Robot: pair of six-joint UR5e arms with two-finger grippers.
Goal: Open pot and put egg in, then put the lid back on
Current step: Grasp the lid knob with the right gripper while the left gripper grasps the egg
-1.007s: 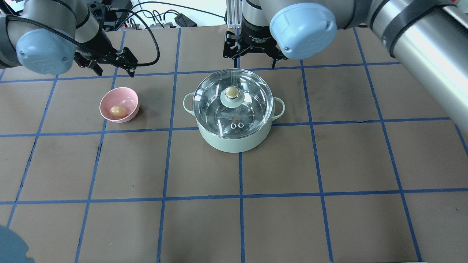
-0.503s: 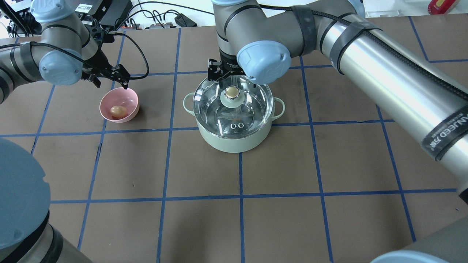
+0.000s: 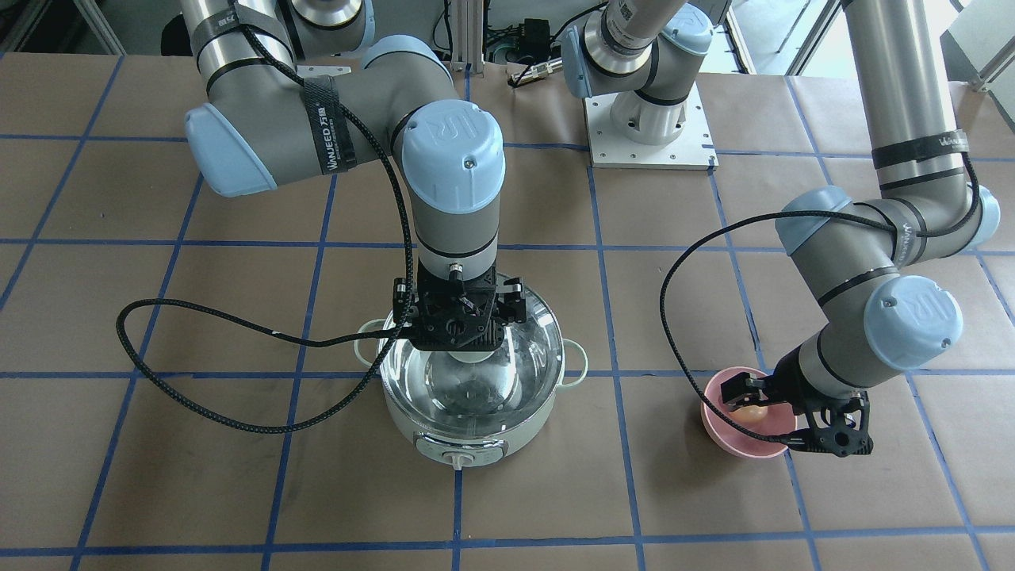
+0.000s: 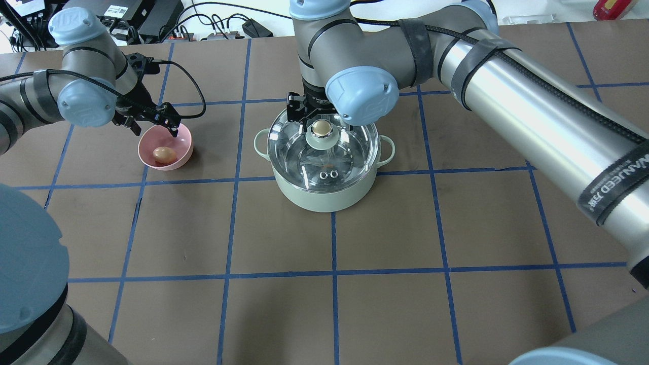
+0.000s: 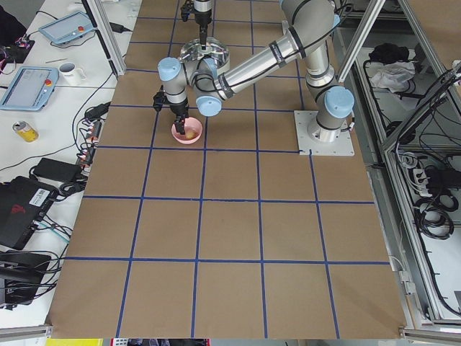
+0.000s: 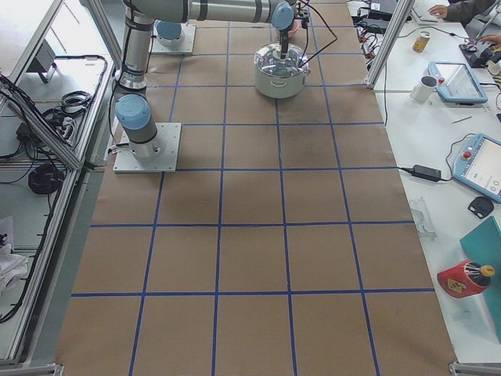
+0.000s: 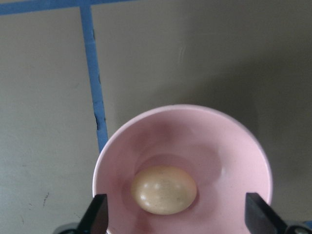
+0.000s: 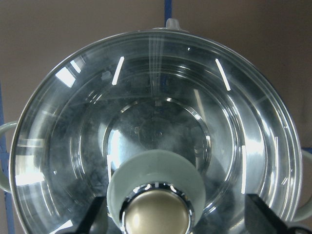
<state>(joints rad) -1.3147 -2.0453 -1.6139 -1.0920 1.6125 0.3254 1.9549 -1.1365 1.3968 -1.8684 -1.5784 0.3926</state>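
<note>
Just lowered: right gripper [image 8: 178, 218], jaws apart, straddles beige-gold knob [image 4: 321, 128] of domed glass lid [image 4: 324, 154]; left gripper [image 7: 178, 217], apart, over small tan egg [image 7: 164, 190]. I expect grasps next.

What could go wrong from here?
1. The left jaws are spread about as wide as the bowl, so descending for the egg they may hit its rim and tip it.
2. The right jaws flank the lid's round, shiny knob; a shallow grip could let the glass lid slip and drop onto the pot.
</note>
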